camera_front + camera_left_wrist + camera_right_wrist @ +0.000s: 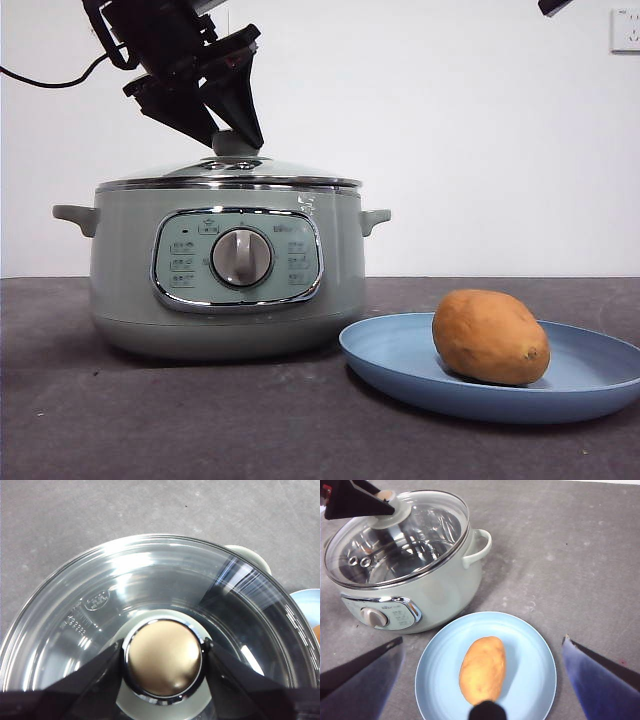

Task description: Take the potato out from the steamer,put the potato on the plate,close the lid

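Note:
The glass lid (230, 172) (165, 580) (420, 535) sits flat on the sage-green steamer (240, 300) (445, 595). My left gripper (232, 130) (163, 650) comes down from above, and its two jaws press both sides of the lid's knob. Right of the steamer, the orange-brown potato (490, 337) (482, 670) lies on its side on the light-blue plate (400, 370) (530, 645). High over the plate, my right gripper (482, 640) hangs open and holds nothing. In the front view it shows only as a black tip (555, 5).
The steamer and plate stand on a dark grey table (150, 430). A white wall behind carries a socket (625, 30) at the top right. A black cable (50, 80) trails from the left arm. Bare tabletop stretches beyond the plate in the right wrist view.

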You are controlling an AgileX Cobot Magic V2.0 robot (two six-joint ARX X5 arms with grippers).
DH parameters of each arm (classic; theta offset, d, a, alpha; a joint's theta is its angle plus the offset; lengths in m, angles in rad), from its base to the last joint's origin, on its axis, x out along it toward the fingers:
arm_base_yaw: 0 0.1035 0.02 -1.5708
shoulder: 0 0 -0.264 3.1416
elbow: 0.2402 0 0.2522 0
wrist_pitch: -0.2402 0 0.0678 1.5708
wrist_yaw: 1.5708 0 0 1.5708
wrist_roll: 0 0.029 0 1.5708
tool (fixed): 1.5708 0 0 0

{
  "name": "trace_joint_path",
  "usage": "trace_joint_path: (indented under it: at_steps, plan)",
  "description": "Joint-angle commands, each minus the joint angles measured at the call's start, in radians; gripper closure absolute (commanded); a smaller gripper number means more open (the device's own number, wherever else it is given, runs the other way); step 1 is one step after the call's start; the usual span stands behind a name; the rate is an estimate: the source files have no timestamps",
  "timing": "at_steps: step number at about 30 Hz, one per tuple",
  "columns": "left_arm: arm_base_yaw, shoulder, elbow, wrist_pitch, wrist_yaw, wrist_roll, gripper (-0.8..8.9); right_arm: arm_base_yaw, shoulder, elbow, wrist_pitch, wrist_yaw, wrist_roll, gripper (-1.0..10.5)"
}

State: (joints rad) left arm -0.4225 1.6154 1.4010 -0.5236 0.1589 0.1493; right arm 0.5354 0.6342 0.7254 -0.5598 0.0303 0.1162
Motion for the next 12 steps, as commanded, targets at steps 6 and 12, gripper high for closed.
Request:
trace_joint_path:
  at_steps: [6, 12]
  plan:
    - [-0.004, -0.004, -0.006, -0.022, -0.01, 0.012, 8.22, 0.0, 0.007, 0.003, 0.005, 0.005, -0.002, 3.8]
    - [-0.003, -0.008, -0.005, -0.016, -0.01, 0.012, 8.22, 0.0, 0.007, 0.003, 0.004, 0.005, -0.001, 3.8]
